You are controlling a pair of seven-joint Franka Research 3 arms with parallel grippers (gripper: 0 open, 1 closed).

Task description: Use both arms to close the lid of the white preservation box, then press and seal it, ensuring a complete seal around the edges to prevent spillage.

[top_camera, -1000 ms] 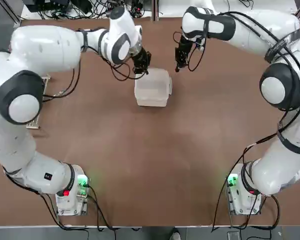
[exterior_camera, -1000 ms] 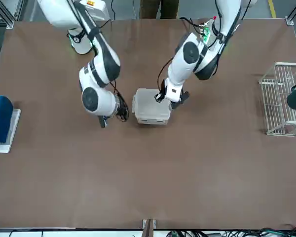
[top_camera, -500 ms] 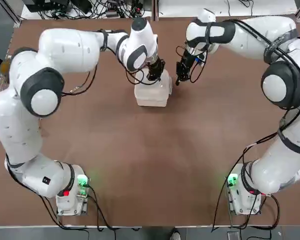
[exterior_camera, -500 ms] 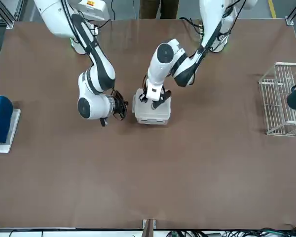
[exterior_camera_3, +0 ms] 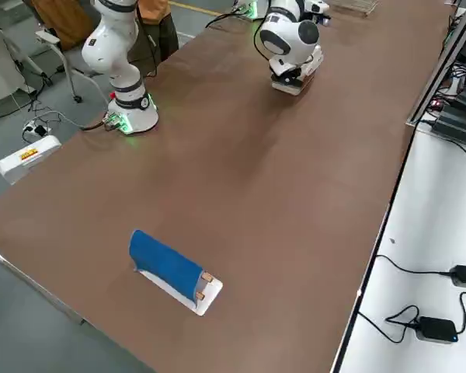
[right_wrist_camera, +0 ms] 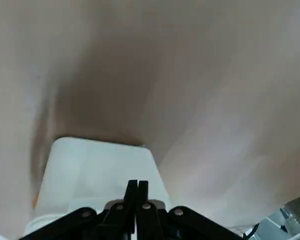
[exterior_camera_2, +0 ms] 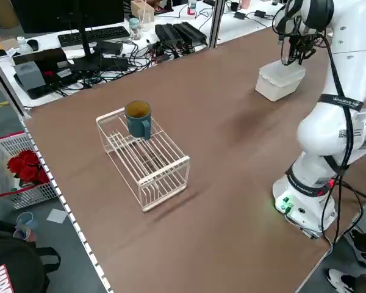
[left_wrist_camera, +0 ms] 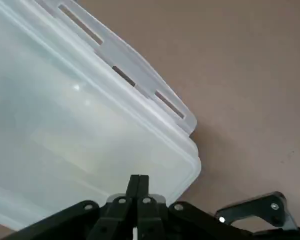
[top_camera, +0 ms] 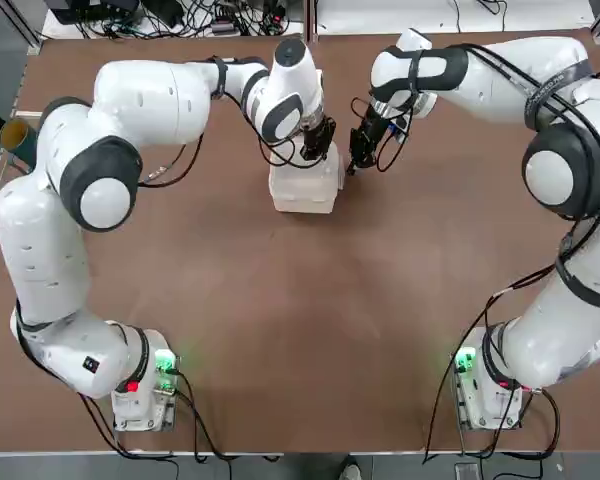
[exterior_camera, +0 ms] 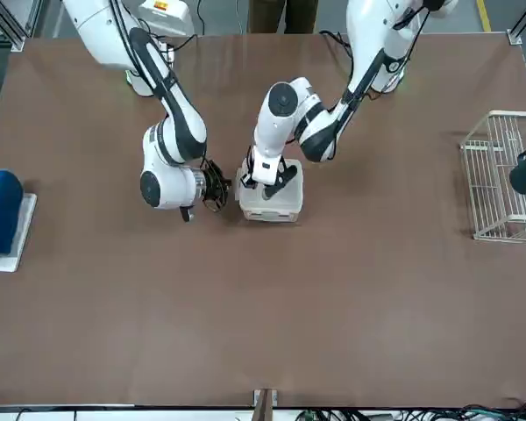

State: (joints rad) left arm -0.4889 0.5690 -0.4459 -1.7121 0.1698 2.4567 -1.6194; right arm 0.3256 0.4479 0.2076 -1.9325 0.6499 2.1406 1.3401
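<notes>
Left claw (left_wrist_camera: 139, 176) has swung across the box (exterior_camera: 270, 206) towards its right side since a second ago, its arm following; right claw (right_wrist_camera: 137, 181) has hardly shifted. Both of mine have their fingers shut, tips together, nothing between them.

Position, left: above the lid (left_wrist_camera: 75, 135), tips near one of its rounded corners. Whether they touch, I cannot tell. Position, right: low, just beside the box on its right side, pointing down at the bench (exterior_camera: 272, 316).

Box: stands upright on the bench, in the half towards the far edge, about midway between left and right edges. Lid lies flat over it. One slotted flap (left_wrist_camera: 135, 70) sticks outward from the side, not folded down. Seal around the rim: cannot tell.

Elsewhere: wire rack (exterior_camera_2: 147, 165) by the bench's left edge, a blue-green mug (exterior_camera_2: 138, 122) upright on it. By the right edge, a blue sheet (exterior_camera_3: 165, 264), curved over a white base (exterior_camera_3: 210, 297). Person's legs (exterior_camera: 282, 16) behind the near edge, between my two arms.
</notes>
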